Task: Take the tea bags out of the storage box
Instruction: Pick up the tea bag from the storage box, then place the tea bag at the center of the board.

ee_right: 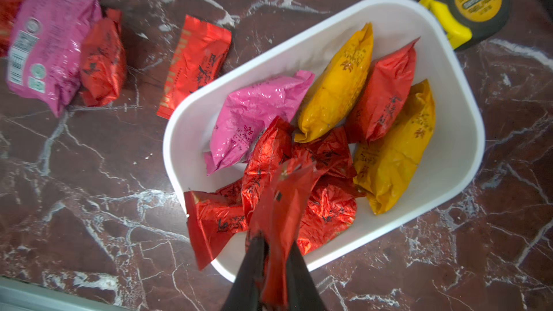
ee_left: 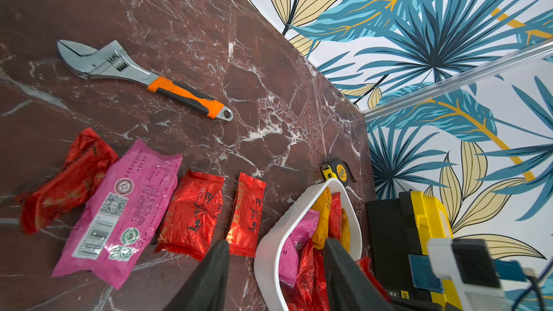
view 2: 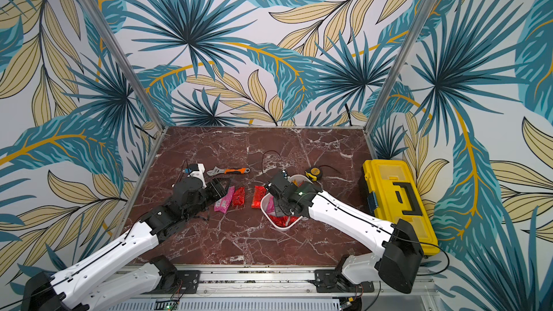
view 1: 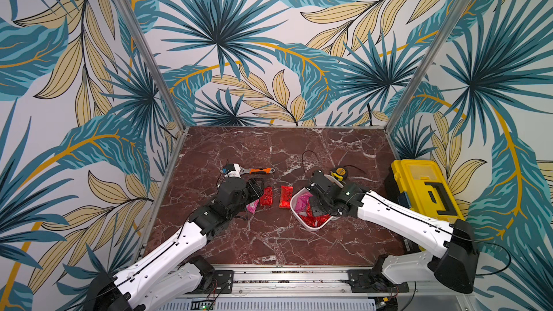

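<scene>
Now the right tool [ee_right: 275, 245] is clamped on one end of a red tea bag [ee_right: 284, 201], just above the heap in the storage box [ee_right: 466, 133]. Best to lift straight up until the free end clears the white rim, dragging no neighbours along, then carry it to the four tea bags [ee_left: 191, 213] on the worktop [ee_left: 209, 40] beside the box. The held bag's long axis runs from the tool toward the box's middle, free end leading. The left tool [ee_left: 276, 245] stands open and empty by those laid-out bags.
</scene>
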